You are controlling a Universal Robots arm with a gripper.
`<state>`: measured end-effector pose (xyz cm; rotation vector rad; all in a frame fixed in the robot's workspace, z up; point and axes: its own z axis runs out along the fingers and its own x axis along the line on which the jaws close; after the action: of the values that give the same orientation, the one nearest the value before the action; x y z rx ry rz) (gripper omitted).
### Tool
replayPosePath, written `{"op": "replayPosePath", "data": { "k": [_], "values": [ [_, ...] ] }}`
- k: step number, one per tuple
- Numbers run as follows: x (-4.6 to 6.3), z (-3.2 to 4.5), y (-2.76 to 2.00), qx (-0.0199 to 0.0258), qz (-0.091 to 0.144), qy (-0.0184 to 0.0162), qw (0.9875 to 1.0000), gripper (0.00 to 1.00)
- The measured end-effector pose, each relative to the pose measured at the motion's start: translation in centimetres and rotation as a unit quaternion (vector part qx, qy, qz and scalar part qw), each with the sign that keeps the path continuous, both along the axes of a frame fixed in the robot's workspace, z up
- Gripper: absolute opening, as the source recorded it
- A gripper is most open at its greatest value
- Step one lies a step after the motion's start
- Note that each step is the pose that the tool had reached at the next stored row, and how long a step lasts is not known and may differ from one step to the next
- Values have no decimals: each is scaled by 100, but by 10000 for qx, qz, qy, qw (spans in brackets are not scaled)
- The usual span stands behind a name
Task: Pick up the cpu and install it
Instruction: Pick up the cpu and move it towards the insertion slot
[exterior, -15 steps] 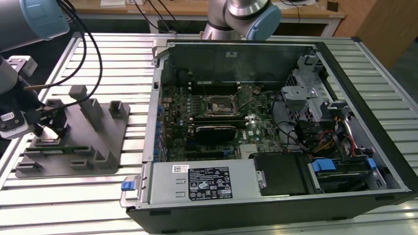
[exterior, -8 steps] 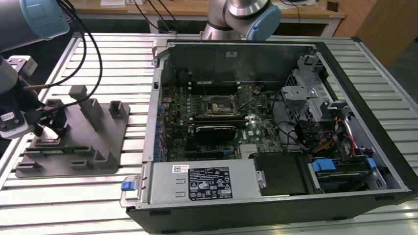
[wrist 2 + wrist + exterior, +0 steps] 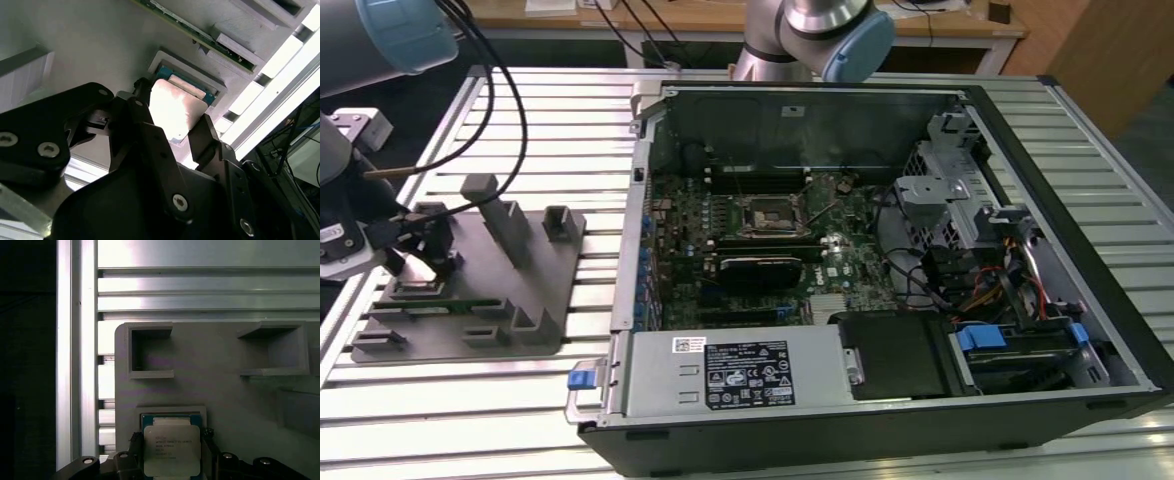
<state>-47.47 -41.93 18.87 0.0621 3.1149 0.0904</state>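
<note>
Cpu (image 3: 172, 450) sits at its shallow recess in the grey fixture plate (image 3: 225, 390), at the exterior view's left, on a ribbed aluminium table (image 3: 454, 400). The gripper (image 3: 171, 437) is closed narrow against two opposite edges of the chip. Right of the plate lies an open computer case (image 3: 787, 120), and a wooden desk (image 3: 720, 18) stands far behind. Faint print lines cross the chip's lid, and a white label (image 3: 750, 365) with black print sits in the case.
</note>
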Motion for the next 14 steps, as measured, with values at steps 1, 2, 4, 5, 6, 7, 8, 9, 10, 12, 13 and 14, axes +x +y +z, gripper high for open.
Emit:
{"op": "replayPosePath", "data": {
  "k": [1,2,4,5,6,7,8,9,10,12,13,14],
  "values": [
    [0,10,0,0,0,0,10000,55],
    [0,21,0,0,0,0,10000,55],
    [0,43,0,0,0,0,10000,55],
    [0,55,0,0,0,0,10000,55],
    [0,66,0,0,0,0,10000,55],
    [0,79,0,0,0,0,10000,55],
    [0,96,0,0,0,0,10000,55],
    [0,111,0,0,0,0,10000,55],
    [0,127,0,0,0,0,10000,55],
    [0,158,0,0,0,0,10000,55],
    [0,171,0,0,0,0,10000,55],
    [0,183,0,0,0,-1,10000,55]
  ]
}}
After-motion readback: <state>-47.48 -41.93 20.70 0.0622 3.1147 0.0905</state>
